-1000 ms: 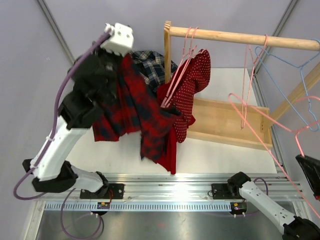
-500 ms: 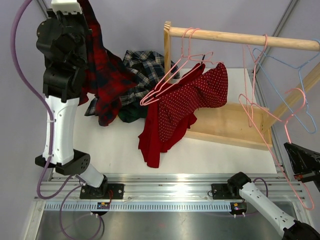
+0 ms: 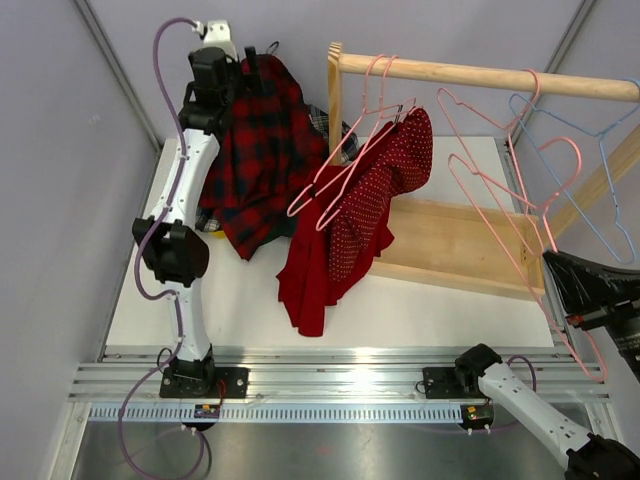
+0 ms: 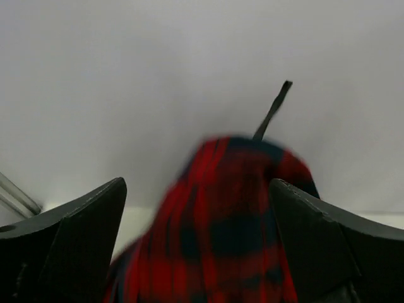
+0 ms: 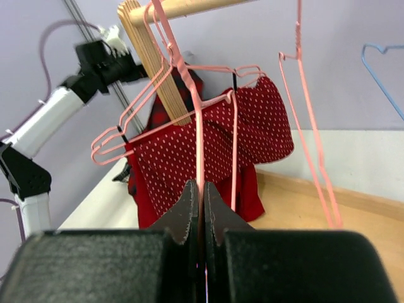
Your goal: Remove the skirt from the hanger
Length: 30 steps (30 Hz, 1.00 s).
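A red plaid skirt (image 3: 258,150) hangs in a heap at the back left, just under my left gripper (image 3: 240,65). In the left wrist view the jaws stand wide apart, and the blurred plaid skirt (image 4: 233,214) fills the gap around my left gripper (image 4: 197,189). At the right edge, my right gripper (image 3: 552,262) is shut on the wire of an empty pink hanger (image 5: 200,151); the jaws of my right gripper (image 5: 201,186) are pressed together on it. A red polka-dot skirt (image 3: 365,210) stays clipped to pink hangers on the rack.
The wooden rail (image 3: 480,73) runs across the back above a wooden base (image 3: 450,245). A blue hanger (image 3: 600,150) and further pink ones hang at its right end. A dark plaid garment (image 3: 330,125) peeks out behind the skirts. Grey walls close in on the left and at the back.
My left arm has swung out to the back left and its gripper has opened, letting go of the plaid skirt. The polka-dot skirt swung out and back. The right gripper stays shut on the hanger.
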Available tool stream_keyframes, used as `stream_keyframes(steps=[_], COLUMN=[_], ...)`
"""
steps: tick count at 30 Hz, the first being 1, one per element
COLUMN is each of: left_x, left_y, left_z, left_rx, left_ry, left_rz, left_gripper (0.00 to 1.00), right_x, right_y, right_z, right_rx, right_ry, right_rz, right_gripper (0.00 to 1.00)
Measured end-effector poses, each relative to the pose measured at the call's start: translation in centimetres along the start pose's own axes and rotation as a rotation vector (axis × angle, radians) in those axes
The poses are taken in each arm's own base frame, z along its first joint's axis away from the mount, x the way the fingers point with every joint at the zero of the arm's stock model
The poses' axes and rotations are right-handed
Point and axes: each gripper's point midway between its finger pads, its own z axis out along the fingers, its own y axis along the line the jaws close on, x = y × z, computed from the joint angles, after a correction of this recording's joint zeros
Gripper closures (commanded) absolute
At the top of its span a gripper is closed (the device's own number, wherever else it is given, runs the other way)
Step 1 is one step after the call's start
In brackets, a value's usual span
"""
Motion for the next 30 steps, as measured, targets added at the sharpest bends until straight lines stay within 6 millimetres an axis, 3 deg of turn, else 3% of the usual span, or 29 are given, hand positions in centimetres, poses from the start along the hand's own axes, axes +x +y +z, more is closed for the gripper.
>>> stream_keyframes(steps=[2, 4, 6, 8, 9, 11, 15, 17, 19, 21, 24, 30], left_x=[5.8, 10.6, 15.3, 17.5, 17.6, 15.6, 6.8, 4.0, 2.4, 2.2, 3.9, 8.6], left_y=[0.4, 0.9, 1.6, 1.9, 1.9, 1.7, 0.6, 0.2, -0.2, -0.5, -0.2, 0.3], left_z=[0.7, -0.3, -3.5, -7.2, -9.0, -12.1, -19.2, -22.8, -26.2, -28.4, -29.4, -30.2], left_rx=[-0.006, -0.014, -0.027, -0.031, -0.025, -0.002, 0.092, 0.138, 0.184, 0.216, 0.215, 0.194], left_ry=[0.139, 0.237, 0.354, 0.416, 0.427, 0.389, 0.174, 0.08, 0.012, -0.013, 0.028, 0.162], left_rz=[-0.035, -0.069, -0.089, -0.111, -0.124, -0.145, -0.191, -0.203, -0.208, -0.207, -0.199, -0.172], left_gripper=[0.01, 0.01, 0.01, 0.01, 0.01, 0.01, 0.01, 0.01, 0.01, 0.01, 0.01, 0.01], right_x=[-0.5, -1.1, -1.4, -1.6, -1.7, -1.8, -0.6, -0.2, 0.9, 2.0, 3.2, 3.0], right_y=[0.6, 0.9, 1.0, 0.7, 0.5, 0.2, -0.9, -1.6, -2.1, -2.6, -3.4, -4.6], right_z=[1.3, 2.9, 4.9, 7.3, 8.7, 11.5, 17.3, 19.5, 21.4, 22.3, 21.8, 18.5], right_rx=[-0.014, -0.018, -0.003, 0.037, 0.063, 0.108, 0.226, 0.291, 0.337, 0.369, 0.414, 0.464], right_ry=[-0.012, -0.027, -0.04, -0.046, -0.047, -0.045, -0.003, 0.013, 0.039, 0.064, 0.084, 0.07], right_rz=[-0.004, -0.013, -0.028, -0.04, -0.048, -0.059, -0.084, -0.089, -0.09, -0.08, -0.059, -0.013], right_gripper=[1.0, 1.0, 1.0, 1.0, 1.0, 1.0, 1.0, 1.0, 1.0, 1.0, 1.0, 1.0])
